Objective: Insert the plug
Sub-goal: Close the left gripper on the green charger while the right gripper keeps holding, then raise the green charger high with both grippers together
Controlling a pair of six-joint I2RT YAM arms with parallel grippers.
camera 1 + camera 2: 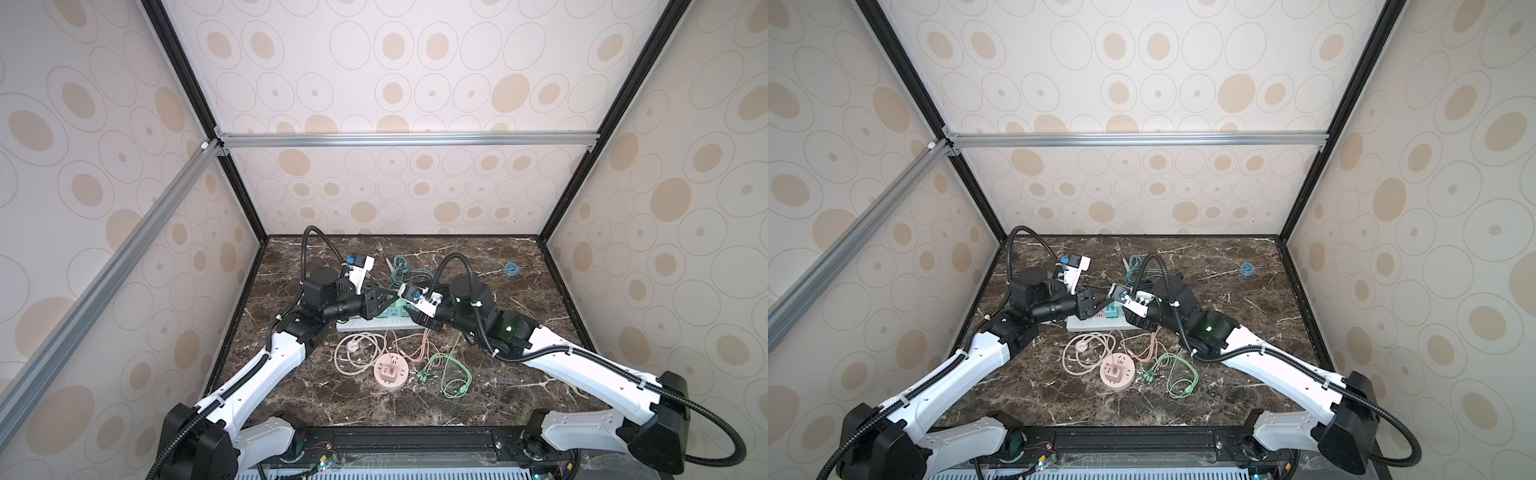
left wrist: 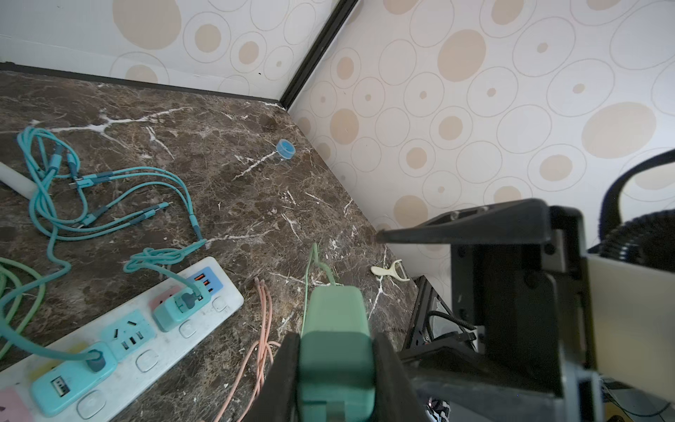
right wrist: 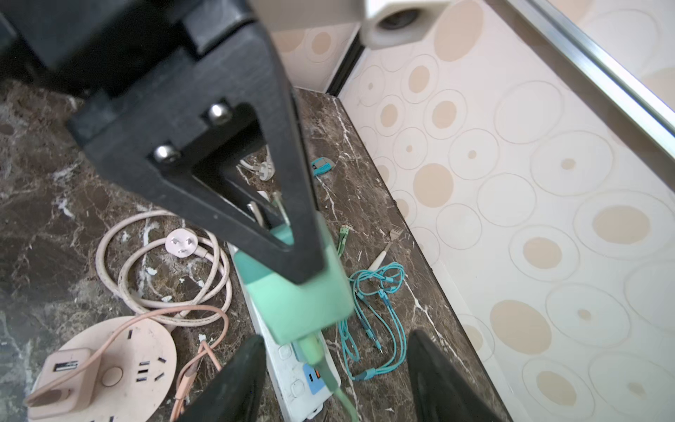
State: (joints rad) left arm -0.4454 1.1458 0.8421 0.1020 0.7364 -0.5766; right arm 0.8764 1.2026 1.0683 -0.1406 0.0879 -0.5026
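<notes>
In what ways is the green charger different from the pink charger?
The green charger is held by the left gripper; the pink charger sits plugged into the round socket. The green charger trails a green cable; the pink charger a pink cable. Both are boxy chargers with a cable attached.

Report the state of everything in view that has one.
left hand, shut on the green charger
right hand, open
green charger, held, not plugged in
power strip, two teal adapters plugged in, socket between them free
round pink socket, pink charger plugged in
pink three-pin plug, loose on the table
</notes>
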